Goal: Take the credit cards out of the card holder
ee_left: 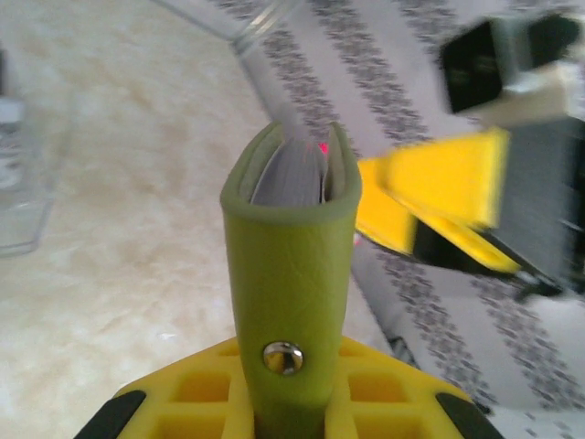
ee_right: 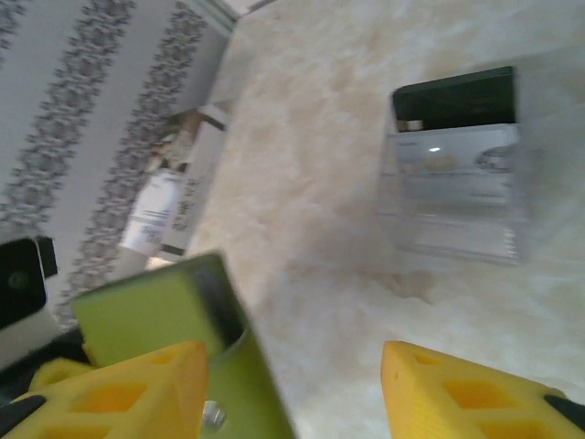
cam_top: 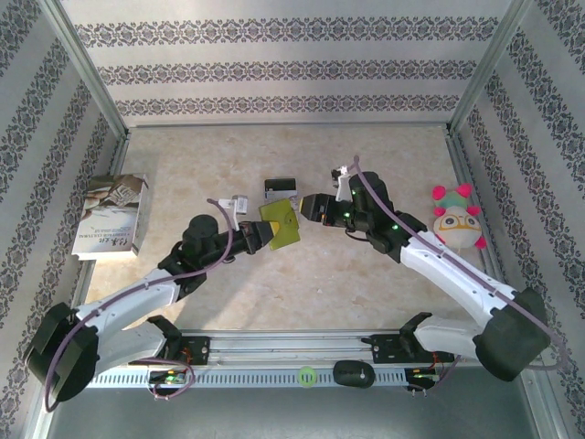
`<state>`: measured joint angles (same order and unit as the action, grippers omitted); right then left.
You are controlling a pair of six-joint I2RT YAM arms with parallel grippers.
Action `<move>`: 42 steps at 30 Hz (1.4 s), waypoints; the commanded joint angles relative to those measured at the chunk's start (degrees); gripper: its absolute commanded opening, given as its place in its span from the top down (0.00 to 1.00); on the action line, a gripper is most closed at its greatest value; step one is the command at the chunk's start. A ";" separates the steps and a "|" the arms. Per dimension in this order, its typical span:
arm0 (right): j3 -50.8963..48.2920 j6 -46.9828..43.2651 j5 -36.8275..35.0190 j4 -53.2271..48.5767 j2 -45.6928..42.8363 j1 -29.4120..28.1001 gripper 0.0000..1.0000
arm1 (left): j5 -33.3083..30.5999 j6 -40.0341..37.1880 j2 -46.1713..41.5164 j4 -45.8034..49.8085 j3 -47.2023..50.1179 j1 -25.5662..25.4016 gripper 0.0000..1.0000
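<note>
Card holder (cam_top: 283,225): centre frame, pinched by left end effector (cam_top: 264,232). Right end effector (cam_top: 309,207): fingers spread, just beside it. Credit card (cam_top: 279,187): in clear stand, just above.

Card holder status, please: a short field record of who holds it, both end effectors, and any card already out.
card holder: folded, sticking out from the left end effector
left end effector: shut on the card holder
right end effector: open, beside the holder, gripping nothing
credit card: in a clear stand on the table, apart from the holder
inside fold: grey layers; cards or pockets, cannot tell
</note>
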<state>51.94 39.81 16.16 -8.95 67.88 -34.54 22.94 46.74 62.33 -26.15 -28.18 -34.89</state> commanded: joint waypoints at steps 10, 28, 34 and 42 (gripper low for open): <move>1.12 -13.17 -19.45 -10.20 6.32 -12.62 0.45 | -11.30 -0.43 7.79 11.48 -8.31 -4.70 1.00; 6.42 -13.50 -20.48 -8.07 14.80 -10.87 0.49 | -8.44 0.49 6.65 13.29 -9.15 -4.66 1.00; 6.56 -13.44 -20.28 -7.94 14.63 -10.17 0.60 | -8.21 0.50 6.64 13.37 -8.85 -4.66 1.00; 6.87 -13.70 -20.60 -7.64 15.33 -10.48 0.86 | -7.23 0.91 7.20 12.09 -8.78 -4.66 1.00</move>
<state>57.41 26.22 -0.05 -17.23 82.28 -45.91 12.93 46.98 70.72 -12.40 -35.53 -38.94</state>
